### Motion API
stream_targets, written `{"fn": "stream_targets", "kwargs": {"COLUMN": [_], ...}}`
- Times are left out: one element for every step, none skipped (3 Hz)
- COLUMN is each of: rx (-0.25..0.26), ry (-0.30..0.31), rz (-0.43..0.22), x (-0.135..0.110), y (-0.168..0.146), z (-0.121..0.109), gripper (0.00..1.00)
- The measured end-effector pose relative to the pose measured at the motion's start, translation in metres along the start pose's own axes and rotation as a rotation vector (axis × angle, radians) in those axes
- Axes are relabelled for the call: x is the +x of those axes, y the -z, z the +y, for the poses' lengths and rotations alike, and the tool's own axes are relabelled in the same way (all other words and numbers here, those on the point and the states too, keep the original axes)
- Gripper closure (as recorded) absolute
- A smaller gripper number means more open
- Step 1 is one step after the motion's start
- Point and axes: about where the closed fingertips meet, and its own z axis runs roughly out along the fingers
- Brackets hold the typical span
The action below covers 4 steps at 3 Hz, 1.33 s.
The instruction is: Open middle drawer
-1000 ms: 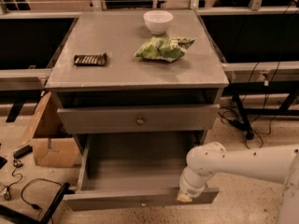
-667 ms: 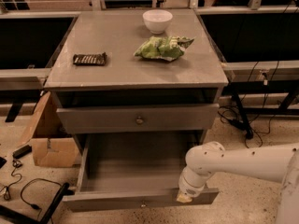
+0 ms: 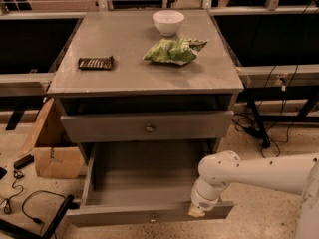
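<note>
From where I stand, the grey square cabinet has its wide grey middle drawer drawn far out toward the floor in front. The bare grey inside lies open to view, and the flat front panel is the nearest part, low down. A small round knob just shows at the centre of that front. The robot's pale gripper sits at the right part of the drawer's front edge, touching its top rim. It hangs from the rounded wrist of the thick white arm, which reaches in from the right. How its grip stands I cannot tell, for the wrist covers it from above. Above the open drawer, the uppermost grey drawer with its round brass knob sits a little forward of the cabinet, with a dark gap between it and the top. On the top stand a round white bowl near the back, a crumpled green snack bag just in front of it, and a dark flat wrapped bar well apart to the left. A brown cardboard box rests on the speckled floor beside the cabinet's left side, and black cables lie loose near it.
</note>
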Motion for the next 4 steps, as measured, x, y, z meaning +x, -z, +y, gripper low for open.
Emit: {"fn": "stream_targets", "kwargs": {"rx": [-0.011, -0.023, -0.023, -0.023], "ry": [0.004, 0.009, 0.009, 0.009], "rz": [-0.001, -0.001, -0.001, -0.001], "x": [-0.0005, -0.0012, -0.0012, -0.0012], "y": [0.0024, 0.0045, 0.0045, 0.0044], "z": [0.0025, 0.0045, 0.0045, 0.0045], "gripper": [1.00, 1.00, 0.81, 0.58]}}
